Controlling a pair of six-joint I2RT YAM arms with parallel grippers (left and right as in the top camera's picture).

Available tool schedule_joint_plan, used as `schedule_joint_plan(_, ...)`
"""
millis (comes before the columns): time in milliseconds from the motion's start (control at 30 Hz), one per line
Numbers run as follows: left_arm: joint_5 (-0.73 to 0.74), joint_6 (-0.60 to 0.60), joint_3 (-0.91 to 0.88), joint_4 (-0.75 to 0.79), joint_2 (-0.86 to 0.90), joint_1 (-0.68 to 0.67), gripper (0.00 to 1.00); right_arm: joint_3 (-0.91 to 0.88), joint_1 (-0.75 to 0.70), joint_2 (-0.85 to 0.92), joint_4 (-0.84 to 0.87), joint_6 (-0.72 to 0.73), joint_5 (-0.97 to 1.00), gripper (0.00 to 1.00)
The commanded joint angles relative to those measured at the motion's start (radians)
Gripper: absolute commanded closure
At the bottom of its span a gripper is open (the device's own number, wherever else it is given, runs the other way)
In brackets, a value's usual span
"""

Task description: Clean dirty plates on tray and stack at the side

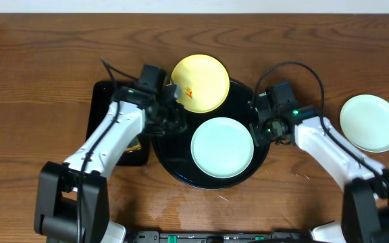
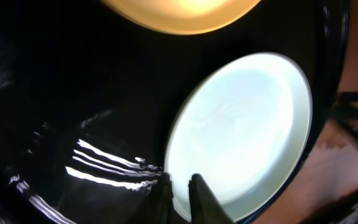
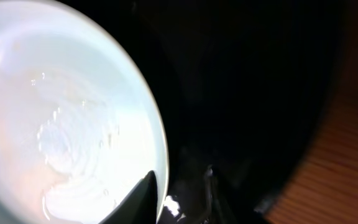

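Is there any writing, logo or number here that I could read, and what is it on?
None: no view shows a readable word, number or logo.
The small orange mark on the yellow plate looks like a printed character or logo, but is too small to read.

Found a large round glossy black tray (image 1: 174,160) with a raised rim at the table's middle. Found on it, toward the near right, a pale mint-white plate (image 1: 222,147), flat and face up, its right edge close to the tray's rim, with faint glinting streaks across its face in the wrist views. Found a pale yellow plate (image 1: 200,83) at the tray's far side, overlapping the rim there, with a small orange printed mark left of its centre; tilted or flat, could not tell. Found a second mint-white plate (image 1: 371,123) well apart to the right, off the tray, flat on the table.
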Motion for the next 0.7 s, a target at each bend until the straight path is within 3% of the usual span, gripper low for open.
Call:
schedule_joint_plan(0,-0.059,-0.077,-0.053,0.043,0.021,-0.059,0.92,0.006,-0.052,0.07,0.01,-0.083,-0.215,0.67)
schedule_joint_plan(300,-0.057,-0.149,-0.077,0.084,0.153,-0.125,0.93,0.006,-0.117,0.165,0.009,-0.138,-0.397,0.74)
schedule_joint_plan(667,-0.026,-0.145,-0.077,0.126,0.221,-0.135,0.92,0.006,-0.117,0.186,0.063,-0.139,-0.553,0.79)
